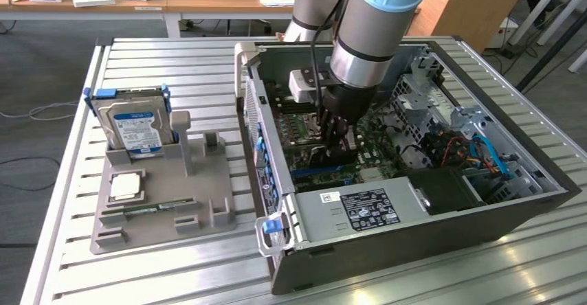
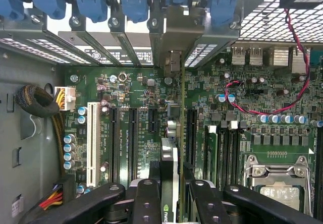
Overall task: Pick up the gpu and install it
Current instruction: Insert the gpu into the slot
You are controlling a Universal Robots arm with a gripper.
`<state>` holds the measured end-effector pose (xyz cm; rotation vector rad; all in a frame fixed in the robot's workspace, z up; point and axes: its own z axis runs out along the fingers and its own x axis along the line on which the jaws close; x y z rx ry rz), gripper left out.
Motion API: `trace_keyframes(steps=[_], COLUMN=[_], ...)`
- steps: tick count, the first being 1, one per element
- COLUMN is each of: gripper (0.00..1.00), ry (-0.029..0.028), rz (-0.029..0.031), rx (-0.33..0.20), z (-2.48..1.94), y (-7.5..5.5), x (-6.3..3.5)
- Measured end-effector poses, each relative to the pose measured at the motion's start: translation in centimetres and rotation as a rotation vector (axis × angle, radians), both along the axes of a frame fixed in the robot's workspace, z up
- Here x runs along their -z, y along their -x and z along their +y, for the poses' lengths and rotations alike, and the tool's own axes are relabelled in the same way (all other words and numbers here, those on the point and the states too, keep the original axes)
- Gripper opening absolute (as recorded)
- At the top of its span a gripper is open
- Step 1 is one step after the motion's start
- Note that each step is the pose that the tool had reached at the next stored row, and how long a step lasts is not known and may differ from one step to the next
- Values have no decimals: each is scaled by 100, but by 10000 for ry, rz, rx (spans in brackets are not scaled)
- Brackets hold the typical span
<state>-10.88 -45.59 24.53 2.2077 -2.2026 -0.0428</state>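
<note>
The end effector (image 2: pixel 171 193) grips the gpu (image 2: pixel 171 133) edge-on above the motherboard (image 2: pixel 126 103); keep it upright, lined up with a slot.

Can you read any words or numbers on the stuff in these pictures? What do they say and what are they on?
Power supply label: white print, too small to read.
Hard drive label: blue and white, too blurred to read.
Motherboard: small white lettering between the slots, unreadable.
Gpu in the tool: a partial logo at the picture's edge, NVIDIA.
</note>
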Motion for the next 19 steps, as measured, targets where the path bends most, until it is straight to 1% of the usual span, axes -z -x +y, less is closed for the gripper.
trace_keyframes(steps=[12, 13, 14, 15, 16, 17, 19], gripper=[27, 28, 28, 34, 34, 40, 40], ry=[-1, -9, -5, -3, -3, -1, -1], rz=[0, 1, 1, -1, -1, -1, 0], rx=[0, 0, 0, 1, 2, 2, 1], z=[0, 1, 1, 1, 1, 1, 0], y=[0, 0, 0, 0, 0, 0, 0], x=[0, 2, 1, 1, 1, 1, 0])
